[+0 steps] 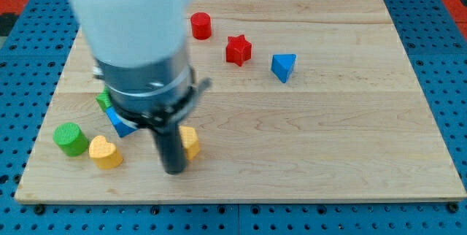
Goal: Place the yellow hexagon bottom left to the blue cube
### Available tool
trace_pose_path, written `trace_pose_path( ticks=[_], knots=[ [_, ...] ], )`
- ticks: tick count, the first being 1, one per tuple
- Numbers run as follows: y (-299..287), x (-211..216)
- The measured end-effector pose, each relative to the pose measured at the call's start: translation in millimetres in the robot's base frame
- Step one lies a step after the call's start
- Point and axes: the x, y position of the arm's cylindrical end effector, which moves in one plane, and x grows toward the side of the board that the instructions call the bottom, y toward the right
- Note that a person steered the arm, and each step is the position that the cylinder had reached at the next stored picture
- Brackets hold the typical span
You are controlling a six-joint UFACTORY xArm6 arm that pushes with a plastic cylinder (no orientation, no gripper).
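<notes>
The yellow hexagon (190, 142) lies near the board's bottom edge, partly hidden behind my rod. My tip (174, 169) touches the board just left of and below the hexagon, against it. The blue cube (118, 123) lies to the left, partly covered by the arm's body; its left and lower part shows. The hexagon is to the right of and slightly below the cube.
A yellow heart (105, 152) and a green cylinder (70, 138) lie at the bottom left. A green star (103, 100) peeks out above the cube. A red cylinder (201, 25), a red star (238, 49) and a blue triangle (284, 66) lie at the top.
</notes>
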Motion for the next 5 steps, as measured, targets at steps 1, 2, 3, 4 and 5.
trace_pose_path(
  ticks=[1,2,3,4,5],
  knots=[
    [67,-1],
    [76,-24],
    [-3,-28],
    [67,-56],
    [182,-118]
  ],
)
